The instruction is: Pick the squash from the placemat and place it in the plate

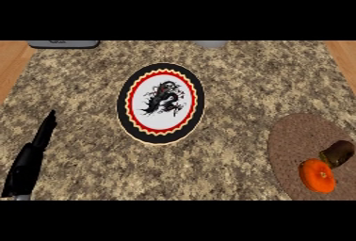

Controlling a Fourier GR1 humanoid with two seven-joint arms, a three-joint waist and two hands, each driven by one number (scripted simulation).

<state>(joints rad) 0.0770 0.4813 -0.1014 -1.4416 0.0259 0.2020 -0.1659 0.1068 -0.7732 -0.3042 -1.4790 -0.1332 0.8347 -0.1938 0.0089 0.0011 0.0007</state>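
An orange squash (318, 175) with a dark brown stalk end (338, 153) lies on a round brown woven placemat (295, 136) at the right edge of the counter. A plate (160, 102) with a black rim, red ring and a dark dragon figure on white sits in the middle, bare of any object. My left hand (31, 157) shows at the lower left, fingers straight and pointing up, far from both squash and plate. My right hand does not appear.
The speckled granite counter (236, 80) fills the view, with wooden strips at both sides. A grey flat object (64, 44) lies at the back left edge and a grey round object (211, 44) at the back middle.
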